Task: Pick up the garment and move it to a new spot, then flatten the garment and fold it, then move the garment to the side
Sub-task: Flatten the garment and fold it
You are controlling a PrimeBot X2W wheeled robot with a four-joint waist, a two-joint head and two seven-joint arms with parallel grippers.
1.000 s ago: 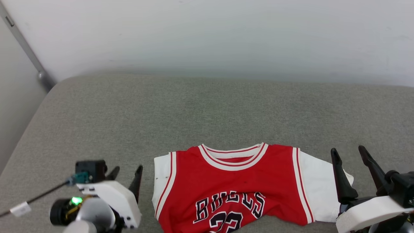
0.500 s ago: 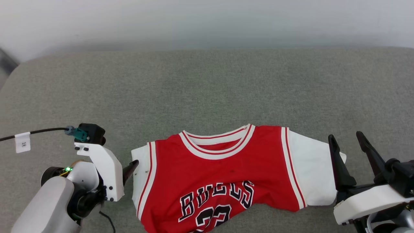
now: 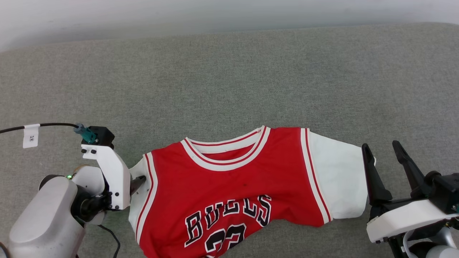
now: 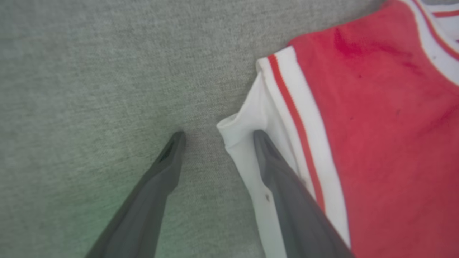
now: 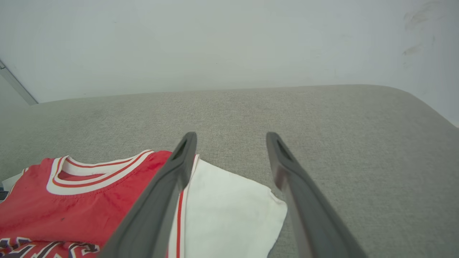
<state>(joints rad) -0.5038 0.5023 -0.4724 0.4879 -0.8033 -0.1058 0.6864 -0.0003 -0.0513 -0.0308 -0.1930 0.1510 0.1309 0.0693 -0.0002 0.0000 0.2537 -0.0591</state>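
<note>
- At the garment's (image 3: 229,179) left sleeve (image 4: 244,150) we see our left pincer (image 4: 218,133) spread wide, gripping nothing.
- One of its fingers (image 4: 283,186) lies over the white sleeve, its tip at a small fold by the sleeve's outer edge. The other finger lies off the garment, over the grey padded surface (image 3: 222,79).
- We cannot tell whether the finger on the sleeve presses the cloth or only hovers above it.
- At the garment's right sleeve (image 3: 337,179) our right pincer (image 3: 380,144) is also wide open and empty.
- Its inner finger crosses the sleeve's outer edge, while the outer finger stands clear of the garment over the padded surface.
- Between the two pincers the garment lies front up, spread across the near part of the surface.
- Its red body carries a red-and-white striped collar (image 3: 226,150) on the far side, away from us.
- Black "BULLS" lettering (image 3: 229,218), outlined in white, sits nearer us above a number that the head view's bottom edge cuts off.
- The hem on the garment's right side is drawn up, so that side looks shorter and the cloth is not fully flat.
- Left of the garment, a black cable (image 3: 50,124) with a white tag (image 3: 30,135) runs to the left wrist.
- Beyond the garment, the padded surface meets a pale wall (image 3: 143,14).
</note>
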